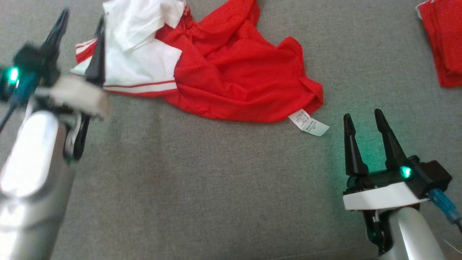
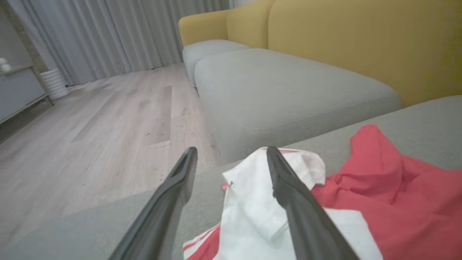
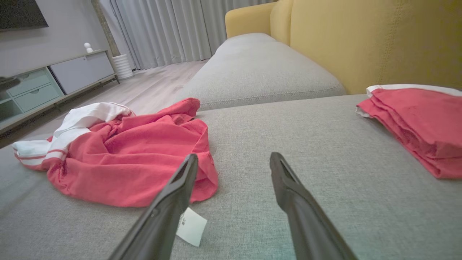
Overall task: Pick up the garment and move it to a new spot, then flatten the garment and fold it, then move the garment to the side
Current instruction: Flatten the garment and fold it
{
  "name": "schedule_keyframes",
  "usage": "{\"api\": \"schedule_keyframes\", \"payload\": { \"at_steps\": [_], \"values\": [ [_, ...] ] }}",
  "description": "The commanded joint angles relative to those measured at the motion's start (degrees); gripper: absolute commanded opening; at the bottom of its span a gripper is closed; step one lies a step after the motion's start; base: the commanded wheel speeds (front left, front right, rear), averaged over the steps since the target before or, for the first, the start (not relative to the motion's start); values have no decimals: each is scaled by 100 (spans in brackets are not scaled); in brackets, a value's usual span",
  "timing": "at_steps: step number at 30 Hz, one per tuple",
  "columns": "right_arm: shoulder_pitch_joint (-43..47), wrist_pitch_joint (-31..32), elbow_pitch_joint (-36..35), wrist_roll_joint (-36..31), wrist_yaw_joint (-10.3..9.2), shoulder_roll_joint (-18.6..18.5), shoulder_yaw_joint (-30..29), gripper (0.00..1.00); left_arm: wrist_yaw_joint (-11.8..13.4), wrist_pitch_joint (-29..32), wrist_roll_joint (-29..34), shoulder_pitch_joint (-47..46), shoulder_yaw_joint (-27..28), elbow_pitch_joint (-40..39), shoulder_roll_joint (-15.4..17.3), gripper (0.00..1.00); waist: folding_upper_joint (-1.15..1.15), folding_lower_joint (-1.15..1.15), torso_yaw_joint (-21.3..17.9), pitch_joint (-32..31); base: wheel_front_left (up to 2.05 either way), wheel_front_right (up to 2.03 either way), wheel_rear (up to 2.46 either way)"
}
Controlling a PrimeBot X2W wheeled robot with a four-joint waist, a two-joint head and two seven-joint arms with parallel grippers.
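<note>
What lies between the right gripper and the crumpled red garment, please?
The garment's white care label on bare grey cushion, as the head view shows.

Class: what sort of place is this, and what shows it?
Probably a home living room: a grey-and-yellow sofa, floor-length curtains, and a low cabinet on wood flooring.

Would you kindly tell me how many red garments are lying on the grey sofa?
2. The crumpled red-and-white garment lies by the left gripper; the folded red garment sits far right, partly cropped. Others may lie out of view.
</note>
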Motion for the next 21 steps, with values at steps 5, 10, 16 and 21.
{"api": "schedule_keyframes", "payload": {
  "at_steps": [5,10,16,21],
  "values": [
    [147,-22,-154,71,-5,-18,53,100,200,-40,-161,1033,318,-380,410,100,0,0,32,-184,0,0,0],
    [109,-22,-179,47,-5,-18,96,100,222,85,-126,1367,198,-372,482,100,0,0,76,-152,0,0,0],
    [86,-22,-213,-42,-5,-18,104,100,288,-26,53,942,68,-75,387,100,0,0,97,31,0,0,0],
    [85,-22,-213,-74,-5,-17,112,100,304,-154,134,504,36,482,343,100,0,0,75,135,0,0,0]
  ]
}}
